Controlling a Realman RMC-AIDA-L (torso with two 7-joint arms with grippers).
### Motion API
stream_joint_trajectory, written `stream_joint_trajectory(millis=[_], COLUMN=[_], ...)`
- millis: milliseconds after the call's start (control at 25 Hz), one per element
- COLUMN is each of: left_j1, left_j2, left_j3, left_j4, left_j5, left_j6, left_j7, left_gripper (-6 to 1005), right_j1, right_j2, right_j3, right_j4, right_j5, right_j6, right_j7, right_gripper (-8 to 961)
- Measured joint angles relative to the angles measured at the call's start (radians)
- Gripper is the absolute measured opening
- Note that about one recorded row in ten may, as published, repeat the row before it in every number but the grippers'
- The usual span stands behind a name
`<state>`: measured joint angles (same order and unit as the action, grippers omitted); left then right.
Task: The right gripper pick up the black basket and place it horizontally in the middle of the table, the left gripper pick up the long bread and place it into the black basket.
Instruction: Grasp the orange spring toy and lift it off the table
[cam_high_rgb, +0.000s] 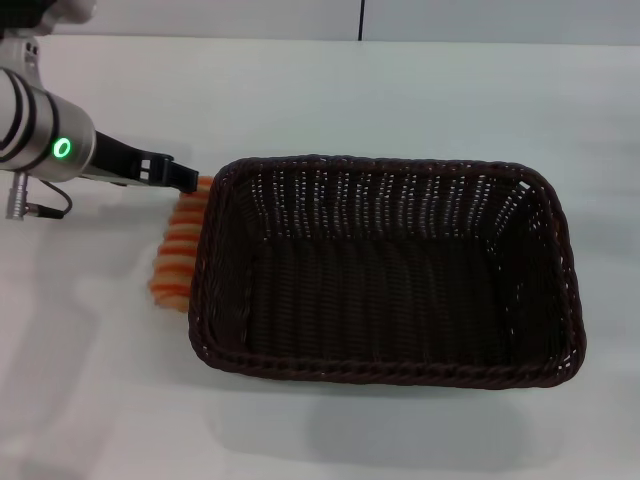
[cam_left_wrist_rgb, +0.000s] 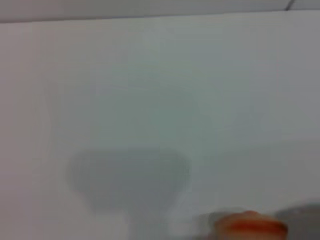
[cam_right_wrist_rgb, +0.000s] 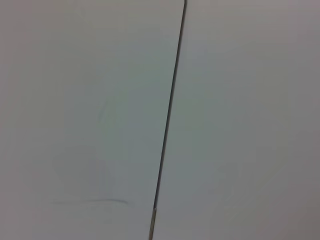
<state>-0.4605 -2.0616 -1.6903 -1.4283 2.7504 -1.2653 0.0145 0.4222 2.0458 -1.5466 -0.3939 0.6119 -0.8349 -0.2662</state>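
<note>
The black basket (cam_high_rgb: 385, 265) lies lengthwise across the middle of the white table (cam_high_rgb: 400, 90) in the head view, upright and empty. The long bread (cam_high_rgb: 178, 250), tan with orange stripes, lies on the table right against the basket's left side. My left gripper (cam_high_rgb: 183, 178), on the arm with the green-lit ring, is at the far end of the bread, close above it. An orange end of the bread shows blurred at the edge of the left wrist view (cam_left_wrist_rgb: 250, 226). My right gripper is out of view.
The table's far edge meets a grey wall with a dark vertical seam (cam_high_rgb: 360, 18). The right wrist view shows only a pale surface with a thin dark seam (cam_right_wrist_rgb: 167, 120). The left arm's shadow falls on the table (cam_left_wrist_rgb: 130, 175).
</note>
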Motion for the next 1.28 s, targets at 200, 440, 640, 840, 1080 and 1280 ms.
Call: stream_joint_trajectory(millis=[200, 440, 640, 840, 1080, 1280], left_j1=[-0.024, -0.03, -0.042, -0.052, -0.064, -0.069], left_j2=[0.0, -0.001, -0.001, 0.0, -0.003, -0.003], left_j3=[-0.002, -0.002, -0.001, 0.002, -0.003, 0.003], left_j4=[0.033, 0.039, 0.062, 0.08, 0.11, 0.122], left_j5=[-0.024, -0.043, -0.059, -0.061, -0.065, -0.092], left_j6=[-0.012, -0.019, -0.022, -0.023, -0.023, -0.021], left_j7=[0.027, 0.046, 0.055, 0.057, 0.066, 0.08], left_gripper=[785, 784, 782, 781, 779, 778], right_j1=[0.0, 0.0, 0.0, 0.0, 0.0, 0.0], right_j2=[0.001, 0.004, 0.005, 0.005, 0.005, 0.005], right_j3=[-0.001, -0.001, -0.001, -0.002, -0.004, -0.006], right_j4=[0.001, 0.001, 0.001, 0.001, -0.003, -0.006], right_j5=[0.0, 0.0, 0.0, 0.0, 0.0, 0.0], right_j6=[0.0, 0.001, 0.001, 0.0, 0.0, -0.001], right_j7=[0.001, 0.001, 0.001, 0.0, 0.0, -0.001], right_gripper=[819, 818, 818, 817, 818, 817])
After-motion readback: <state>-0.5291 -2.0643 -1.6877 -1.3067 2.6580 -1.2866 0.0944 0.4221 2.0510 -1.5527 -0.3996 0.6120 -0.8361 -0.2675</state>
